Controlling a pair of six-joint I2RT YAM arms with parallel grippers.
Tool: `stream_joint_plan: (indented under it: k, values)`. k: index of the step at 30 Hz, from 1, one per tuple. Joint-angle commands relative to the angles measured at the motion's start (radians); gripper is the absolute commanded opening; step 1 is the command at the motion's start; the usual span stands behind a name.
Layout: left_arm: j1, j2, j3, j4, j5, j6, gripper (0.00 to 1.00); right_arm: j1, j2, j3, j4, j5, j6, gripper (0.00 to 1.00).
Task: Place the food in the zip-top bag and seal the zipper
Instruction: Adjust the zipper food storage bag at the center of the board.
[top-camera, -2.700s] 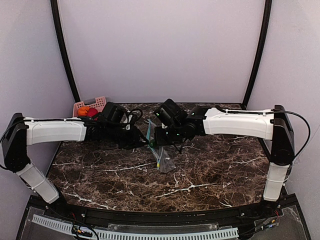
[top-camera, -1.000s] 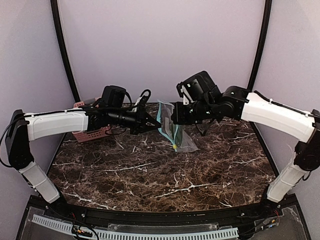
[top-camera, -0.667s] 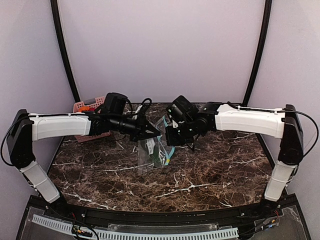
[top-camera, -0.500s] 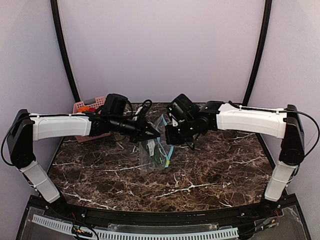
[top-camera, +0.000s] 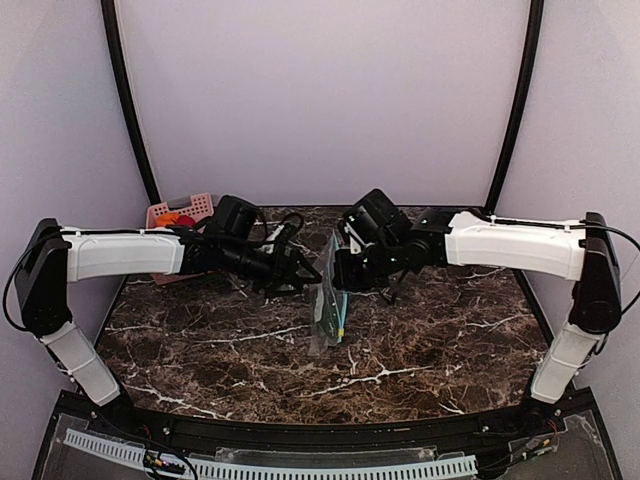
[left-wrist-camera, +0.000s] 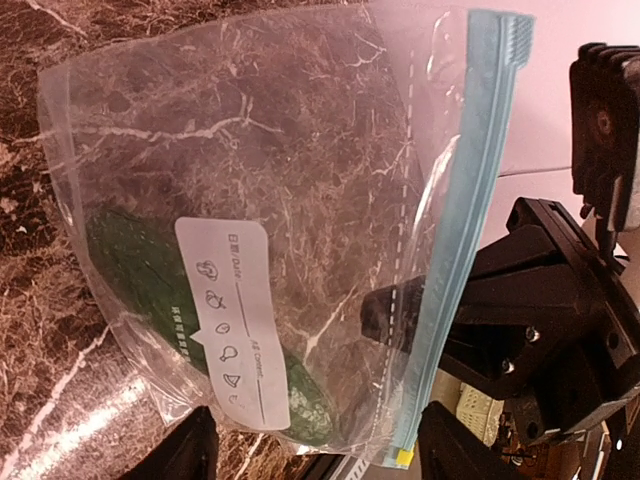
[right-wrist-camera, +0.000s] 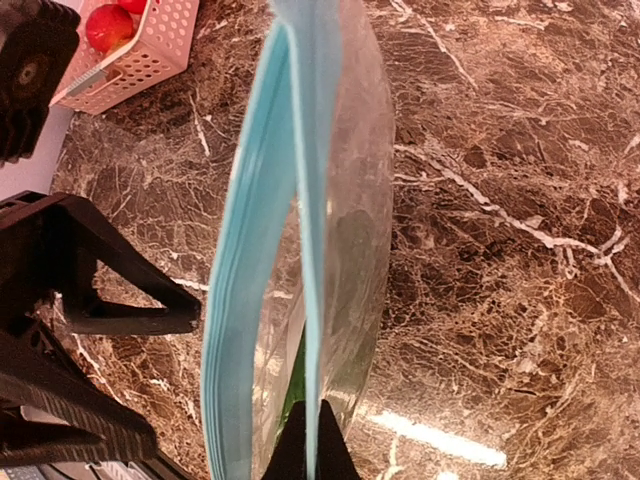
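Note:
The clear zip-top bag hangs upright over the table between both grippers. My right gripper is shut on one lip of its teal zipper and holds it at the fingertips. The other lip bows away, so the mouth gapes. My left gripper is open beside the bag; its fingers spread wide below the labelled side and hold nothing. A dark green item lies inside the bag. The red food and the orange piece sit in the pink basket.
The pink slotted basket stands at the back left corner, behind my left arm; it also shows in the right wrist view. The dark marble table stretches in front of and to the right of the bag.
The bag was lifted high a second ago, then lowered. Half a second ago it spread wide between both grippers; now it hangs narrow under the right gripper, slightly further right.

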Motion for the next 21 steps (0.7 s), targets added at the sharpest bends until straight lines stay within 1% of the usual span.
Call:
stream_joint_plan:
  k: [1,6,13,15,20,21]
  values:
    - [-0.049,-0.027,0.003,-0.038,-0.004,0.031,0.74,-0.001,-0.035,0.008,0.090,-0.016,0.029,0.00]
    - [-0.092,-0.033,0.009,-0.038,-0.016,0.012,0.79,-0.001,-0.053,0.032,0.105,-0.003,0.032,0.00]
    - [-0.112,-0.015,0.019,-0.023,-0.058,-0.010,0.80,0.002,-0.055,0.036,0.108,0.006,0.038,0.00]
    - [-0.114,-0.002,0.031,-0.023,-0.069,-0.013,0.78,0.004,-0.054,0.034,0.109,0.009,0.042,0.00]
    - [-0.119,0.017,0.032,0.001,-0.078,-0.037,0.66,0.006,-0.051,0.029,0.107,0.026,0.046,0.00]
    - [-0.119,0.021,0.033,0.005,-0.078,-0.039,0.66,0.006,-0.049,0.030,0.106,0.027,0.046,0.00]
